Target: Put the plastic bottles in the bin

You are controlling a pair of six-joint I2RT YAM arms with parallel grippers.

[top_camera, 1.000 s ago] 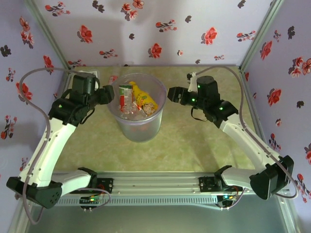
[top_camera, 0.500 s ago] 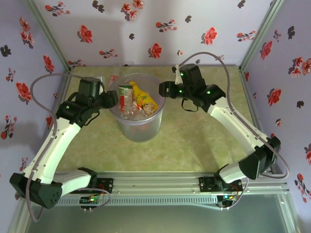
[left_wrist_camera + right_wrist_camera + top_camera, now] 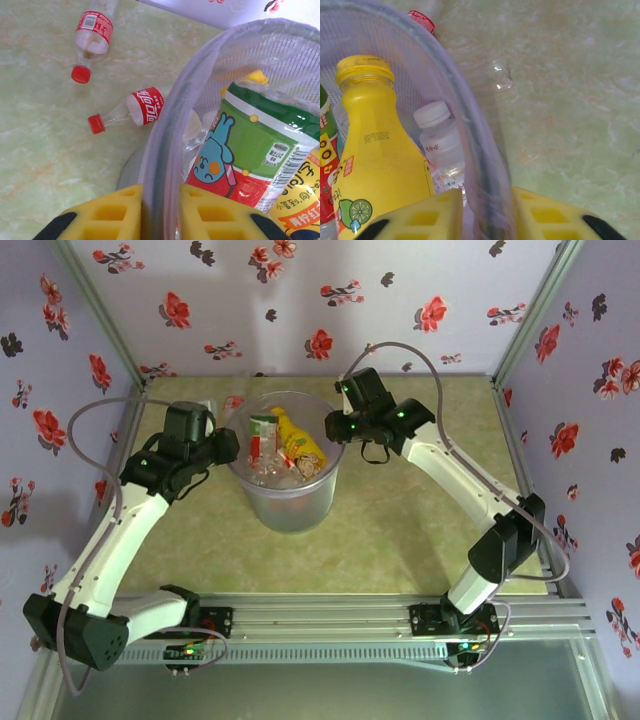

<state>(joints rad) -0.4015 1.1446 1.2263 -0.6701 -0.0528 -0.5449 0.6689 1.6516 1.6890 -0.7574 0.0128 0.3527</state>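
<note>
The bin (image 3: 300, 502), a translucent lavender bucket, stands mid-table and holds several plastic bottles: a green-and-red labelled one (image 3: 255, 145), a yellow one (image 3: 375, 145) and a clear white-capped one (image 3: 442, 145). My left gripper (image 3: 228, 445) is shut on the bin's left rim (image 3: 165, 130), one yellow pad (image 3: 107, 215) outside the wall and the other inside. At the bin's right rim (image 3: 470, 125), my right gripper (image 3: 335, 428) straddles the wall and is shut on it. Two red-labelled bottles (image 3: 92, 42) (image 3: 132, 109) lie on the table outside the bin.
One loose bottle shows behind the bin's left side (image 3: 232, 400). Floral walls close the table's back and sides. Bare green tabletop (image 3: 400, 530) lies in front and to the right of the bin.
My right arm swung left and forward until its gripper reached the bin's right rim. The left gripper moved in slightly at the left rim. The bin stayed in place.
</note>
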